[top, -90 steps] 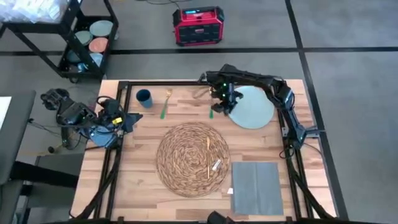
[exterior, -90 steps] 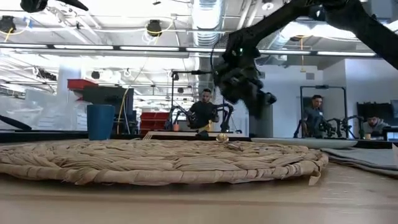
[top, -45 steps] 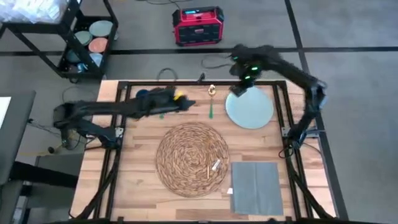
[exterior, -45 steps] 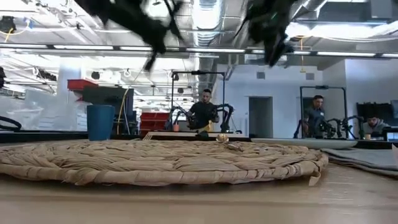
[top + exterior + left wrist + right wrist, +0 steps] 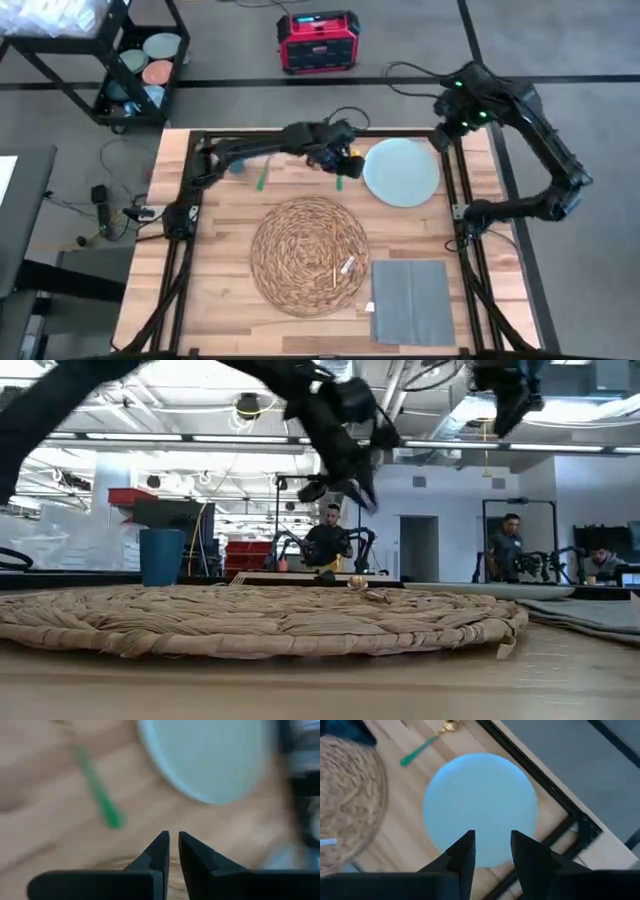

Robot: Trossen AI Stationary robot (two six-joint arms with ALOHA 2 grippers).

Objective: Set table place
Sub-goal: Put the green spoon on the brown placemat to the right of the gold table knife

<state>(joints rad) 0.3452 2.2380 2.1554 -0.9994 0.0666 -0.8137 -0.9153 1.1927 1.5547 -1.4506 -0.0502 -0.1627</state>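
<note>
Left hand [image 5: 343, 157], fingers nearly pressed together and empty, hovers beside the plate [image 5: 402, 171]; right hand [image 5: 490, 851], spread, hangs above it. Both reaching in could collide.

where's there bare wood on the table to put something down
Bare planks lie left of the straw mat, toward the table edge, and in a strip right of the grey napkin. The far side is crowded: cutlery, the blue plate, and the left pincer hovering beside it.
</note>
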